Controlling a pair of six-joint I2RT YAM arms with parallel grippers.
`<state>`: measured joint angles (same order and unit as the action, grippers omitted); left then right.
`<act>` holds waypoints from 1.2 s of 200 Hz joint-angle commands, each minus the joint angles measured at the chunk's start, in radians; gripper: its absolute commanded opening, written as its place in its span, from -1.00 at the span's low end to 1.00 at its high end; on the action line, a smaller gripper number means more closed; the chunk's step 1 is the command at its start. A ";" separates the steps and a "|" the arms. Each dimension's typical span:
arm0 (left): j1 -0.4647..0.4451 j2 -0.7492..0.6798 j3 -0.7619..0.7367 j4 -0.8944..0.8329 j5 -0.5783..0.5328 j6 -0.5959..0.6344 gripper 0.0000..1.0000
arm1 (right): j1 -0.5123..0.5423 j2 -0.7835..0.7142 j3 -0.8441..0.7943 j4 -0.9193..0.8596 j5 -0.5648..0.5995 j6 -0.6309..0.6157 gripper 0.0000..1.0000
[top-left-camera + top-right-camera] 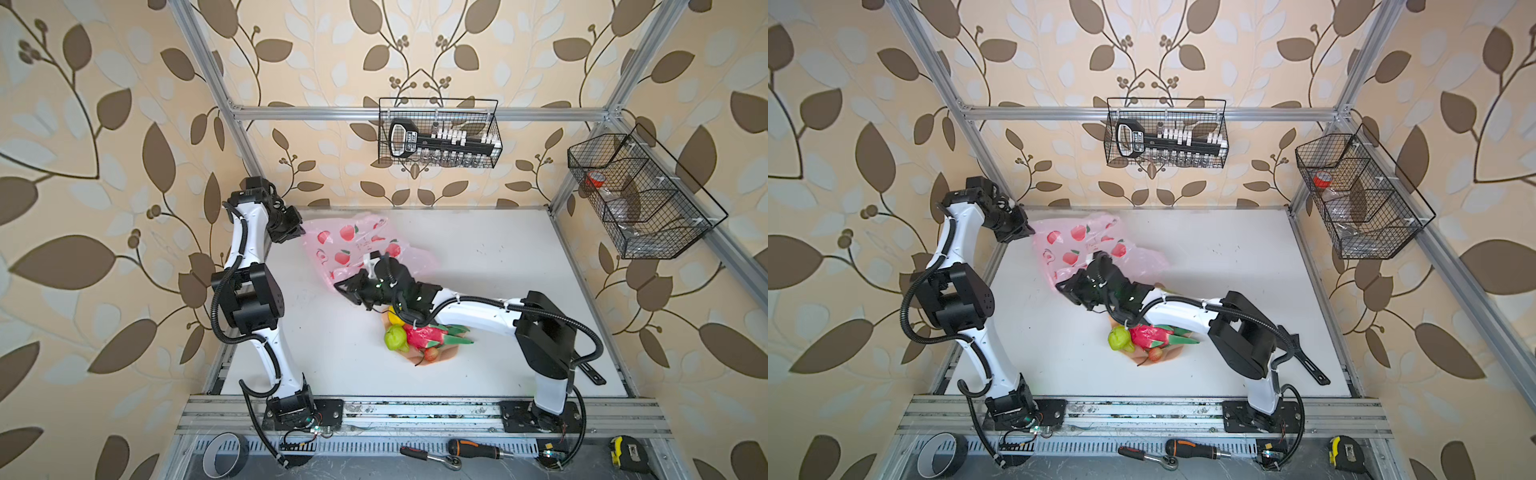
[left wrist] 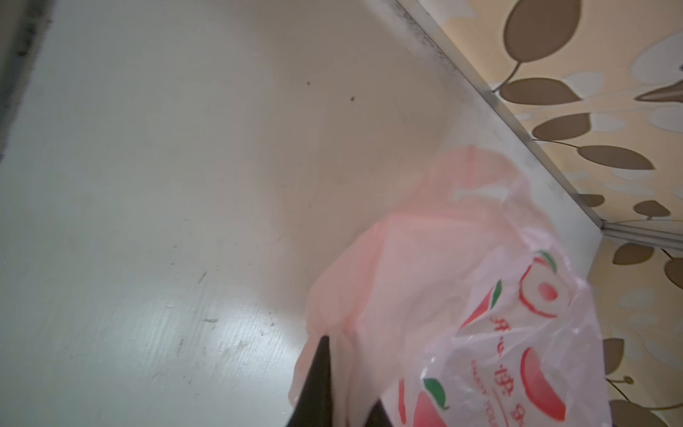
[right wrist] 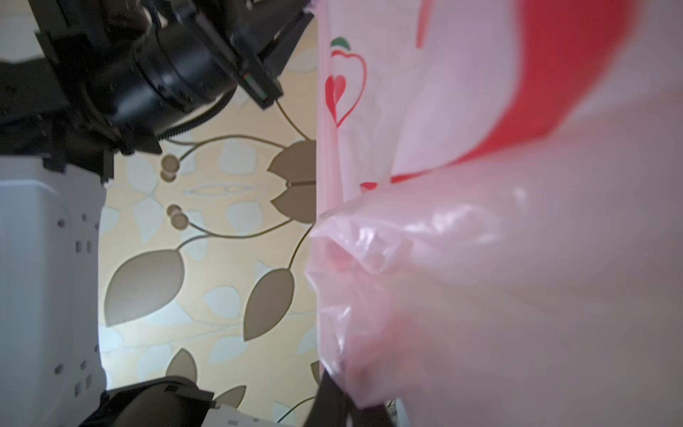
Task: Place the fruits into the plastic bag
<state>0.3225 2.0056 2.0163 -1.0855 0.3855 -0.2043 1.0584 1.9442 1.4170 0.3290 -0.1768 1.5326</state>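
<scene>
Your left gripper (image 1: 301, 233) (image 1: 1030, 230) is at the upper left of the table (image 1: 324, 353) (image 1: 1059, 357), on the top-left corner of the plastic bag (image 1: 353, 245) (image 1: 1077, 245). In the left wrist view the jaws are narrow. One dark finger (image 2: 317, 377) lies against the pink film and the bag (image 2: 462, 295) is bunched in between, so this reads as a pinch on the bag.

Your right gripper (image 1: 338, 286) (image 1: 1061, 286) is near frame centre in both top views, on the bag's lower-left edge. In the right wrist view the bag (image 3: 480, 258) fills the right half. The film is gathered down into the dark fingers (image 3: 329, 403) at the bottom edge, with the jaws closed on it.

The bag sits just above the middle of the table and spans between your two grippers, its right part crumpled on the surface. You can't tell whether the left corner is clear of the table or whether the mouth is open.

Every fruit in view is on the peach plate (image 1: 446, 356) (image 1: 1173, 353), below and right of centre, near the bag but apart from it.
- The lemon (image 1: 392, 319) is at the plate's upper left, partly under the right arm (image 1: 469, 316).
- The green pear (image 1: 395, 337) (image 1: 1120, 338) is at the plate's left edge.
- The dragon fruit (image 1: 424, 336) (image 1: 1146, 336) is just right of the pear, touching it, green scales pointing right.
- A small red strawberry-like piece (image 1: 431, 354) (image 1: 1155, 354) is at the lower edge.

The right arm crosses over the plate's upper part.
</scene>
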 commanded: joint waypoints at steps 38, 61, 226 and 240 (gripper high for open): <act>0.065 0.033 0.145 0.027 -0.250 0.021 0.98 | 0.051 -0.034 -0.003 0.066 -0.152 0.132 0.50; 0.084 -0.083 0.105 0.074 -0.316 -0.017 0.98 | -0.020 -0.228 -0.119 -0.121 -0.179 -0.036 0.66; -0.773 -0.129 -0.077 -0.511 -0.799 -0.215 0.97 | -0.574 -0.734 -0.418 -0.934 -0.155 -0.966 0.96; -0.788 -0.130 -0.111 -0.516 -0.832 -0.231 0.96 | -0.576 -0.708 -0.424 -0.923 -0.126 -1.004 0.96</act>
<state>-0.4404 1.8809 1.9404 -1.4670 -0.2901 -0.3683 0.4885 1.2045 1.0080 -0.6361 -0.3183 0.6075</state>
